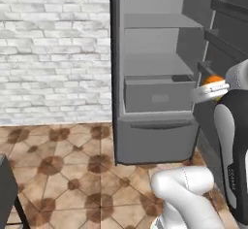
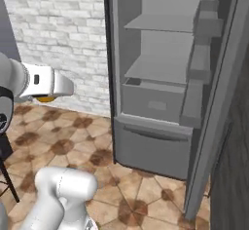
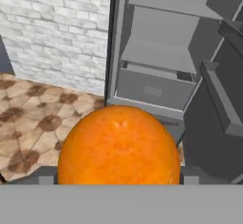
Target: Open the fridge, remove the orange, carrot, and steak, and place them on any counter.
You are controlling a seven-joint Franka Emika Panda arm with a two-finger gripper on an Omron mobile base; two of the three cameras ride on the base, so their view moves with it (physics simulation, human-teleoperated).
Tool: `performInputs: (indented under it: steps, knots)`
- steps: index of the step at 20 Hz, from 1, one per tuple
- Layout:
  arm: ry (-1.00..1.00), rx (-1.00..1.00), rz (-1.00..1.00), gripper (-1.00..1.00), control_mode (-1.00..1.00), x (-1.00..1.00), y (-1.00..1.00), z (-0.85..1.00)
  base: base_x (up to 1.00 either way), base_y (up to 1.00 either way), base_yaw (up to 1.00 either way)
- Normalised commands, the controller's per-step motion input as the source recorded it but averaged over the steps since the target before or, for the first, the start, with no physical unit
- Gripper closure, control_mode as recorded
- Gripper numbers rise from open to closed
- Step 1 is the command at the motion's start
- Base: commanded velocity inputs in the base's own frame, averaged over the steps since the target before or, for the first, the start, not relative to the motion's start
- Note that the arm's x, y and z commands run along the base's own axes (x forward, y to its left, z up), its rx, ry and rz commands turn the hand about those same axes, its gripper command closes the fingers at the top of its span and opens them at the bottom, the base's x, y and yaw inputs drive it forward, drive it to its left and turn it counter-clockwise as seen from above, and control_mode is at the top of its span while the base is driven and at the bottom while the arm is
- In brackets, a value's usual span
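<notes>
Hand view: end effector [image 3: 118, 182] w/ orange [image 3: 118, 144] in grip, open fridge [image 3: 161, 57] ahead, brick wall [image 3: 52, 28] left.

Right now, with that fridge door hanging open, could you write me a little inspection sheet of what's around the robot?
Surface: no counter seen; brown patterned tile floor.
Fridge: door open; light grey shelves and drawer look bare.
Orange: out of the fridge, held in the gripper, in front of the open fridge.
Carrot and steak: nothing seen.
Clutter: a dark object at the left edge, too cropped to identify.
Gripper: shut on the orange, finger tips mostly hidden behind it.
Cables: nothing seen.
Surroundings: white brick wall left of the fridge.
</notes>
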Motion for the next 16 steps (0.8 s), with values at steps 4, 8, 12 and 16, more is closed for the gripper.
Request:
performInputs:
  steps: [4,8,12,16]
  knots:
    - [0.00,0.00,0.00,1.00,1.00,0.00,0.00,0.00,-0.33,0.84,0.83]
    - [0.00,0.00,0.00,1.00,1.00,0.00,0.00,0.00,-0.34,0.65,0.99]
    - [0.00,0.00,0.00,1.00,1.00,0.00,0.00,0.00,-0.19,0.52,1.00]
    - [0.00,0.00,0.00,1.00,1.00,0.00,0.00,0.00,-0.07,0.53,0.99]
